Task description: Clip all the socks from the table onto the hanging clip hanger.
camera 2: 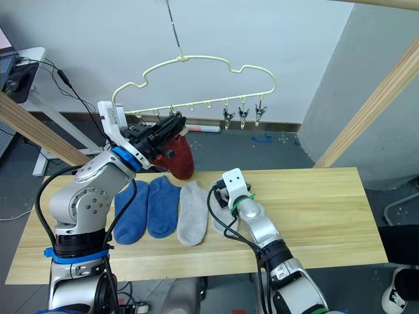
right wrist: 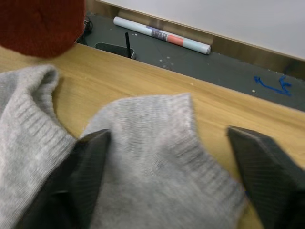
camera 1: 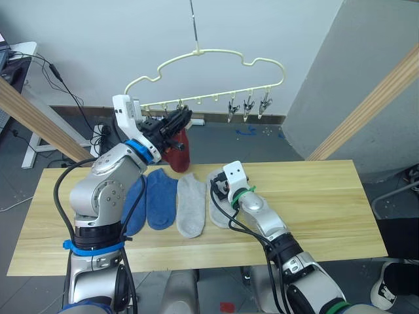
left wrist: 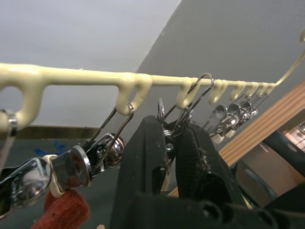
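Pinching a clip (left wrist: 167, 143) wide, left hand (left wrist: 170, 157) preps the hanger (camera 1: 209, 62); right hand (right wrist: 167, 181), released, straddles a grey sock (right wrist: 157, 157) on the desk (camera 1: 314, 196).

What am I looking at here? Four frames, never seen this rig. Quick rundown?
A humanoid robot with two arms, each ending in a two-fingered black gripper. The two wide pictures come from its head camera, and the close-ups from each wrist.

On the wooden table lie two blue socks and two grey socks. A rust red sock hangs from the clip hanger above.

The left gripper is raised at the hanger's clips, its fingers pinching one. The right gripper is open over a grey sock, gripping nothing yet.
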Tool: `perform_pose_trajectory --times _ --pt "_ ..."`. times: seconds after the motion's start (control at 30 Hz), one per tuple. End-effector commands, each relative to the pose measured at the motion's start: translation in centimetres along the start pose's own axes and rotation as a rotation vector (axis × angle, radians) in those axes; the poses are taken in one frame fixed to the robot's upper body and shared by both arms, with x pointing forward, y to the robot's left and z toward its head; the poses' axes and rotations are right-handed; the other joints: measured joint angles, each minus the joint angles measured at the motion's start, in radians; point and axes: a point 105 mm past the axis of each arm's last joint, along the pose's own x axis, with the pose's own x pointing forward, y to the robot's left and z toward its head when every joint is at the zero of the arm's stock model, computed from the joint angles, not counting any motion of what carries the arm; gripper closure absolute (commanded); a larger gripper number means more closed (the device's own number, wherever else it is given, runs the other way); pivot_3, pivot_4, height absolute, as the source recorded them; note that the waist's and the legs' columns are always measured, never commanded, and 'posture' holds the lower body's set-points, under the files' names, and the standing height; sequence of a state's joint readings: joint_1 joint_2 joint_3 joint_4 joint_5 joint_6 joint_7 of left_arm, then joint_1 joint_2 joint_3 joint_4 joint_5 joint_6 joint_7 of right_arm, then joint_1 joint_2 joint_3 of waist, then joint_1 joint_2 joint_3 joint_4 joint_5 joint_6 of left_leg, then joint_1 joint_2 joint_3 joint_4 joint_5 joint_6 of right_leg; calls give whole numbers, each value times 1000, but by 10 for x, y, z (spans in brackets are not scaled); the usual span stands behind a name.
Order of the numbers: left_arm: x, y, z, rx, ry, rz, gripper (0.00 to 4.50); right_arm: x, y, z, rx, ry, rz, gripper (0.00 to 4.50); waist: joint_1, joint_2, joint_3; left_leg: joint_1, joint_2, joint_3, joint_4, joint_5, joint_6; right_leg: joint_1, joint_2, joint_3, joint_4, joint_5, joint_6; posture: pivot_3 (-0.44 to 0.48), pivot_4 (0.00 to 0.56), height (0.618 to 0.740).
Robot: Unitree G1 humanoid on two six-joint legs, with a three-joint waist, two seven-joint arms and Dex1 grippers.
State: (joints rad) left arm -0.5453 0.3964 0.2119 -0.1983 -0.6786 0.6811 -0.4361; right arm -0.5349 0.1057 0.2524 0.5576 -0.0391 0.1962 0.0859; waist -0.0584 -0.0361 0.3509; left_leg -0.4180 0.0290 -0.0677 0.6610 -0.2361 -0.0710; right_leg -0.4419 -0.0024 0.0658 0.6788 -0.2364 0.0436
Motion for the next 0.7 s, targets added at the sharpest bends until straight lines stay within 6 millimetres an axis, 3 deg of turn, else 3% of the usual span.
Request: perform_pose_trajectory --times 0.03,0.27,0.33,0.53,0.7 --pt "-3 -6 15 -2 -32 -32 4209 0 3 -9 8 18 6 2045 0 0 0 0 0 0 0 0 0 0 0 0 0 0 0 -34 310 735" --pt "-7 -5 19 -75 5 -79 4209 -5 9 8 -17 -64 62 4499 0 0 0 0 0 0 0 0 0 0 0 0 0 0 0 -40 317 735" --pt "-8 -6 21 -125 17 -100 4209 -10 16 26 -50 -126 119 4500 0 0 0 0 0 0 0 0 0 0 0 0 0 -1 1 -44 322 735" --pt "-11 -8 25 -220 47 -144 4209 -39 38 105 -278 -345 307 4500 -3 0 0 -1 0 -1 0 0 0 -1 0 0 0 -3 5 -59 329 735" --pt "-11 -10 22 -198 67 -152 4209 -52 47 148 -413 -452 344 4500 -3 0 0 -1 1 -2 -1 0 0 -1 1 -1 0 -3 5 -64 328 735"
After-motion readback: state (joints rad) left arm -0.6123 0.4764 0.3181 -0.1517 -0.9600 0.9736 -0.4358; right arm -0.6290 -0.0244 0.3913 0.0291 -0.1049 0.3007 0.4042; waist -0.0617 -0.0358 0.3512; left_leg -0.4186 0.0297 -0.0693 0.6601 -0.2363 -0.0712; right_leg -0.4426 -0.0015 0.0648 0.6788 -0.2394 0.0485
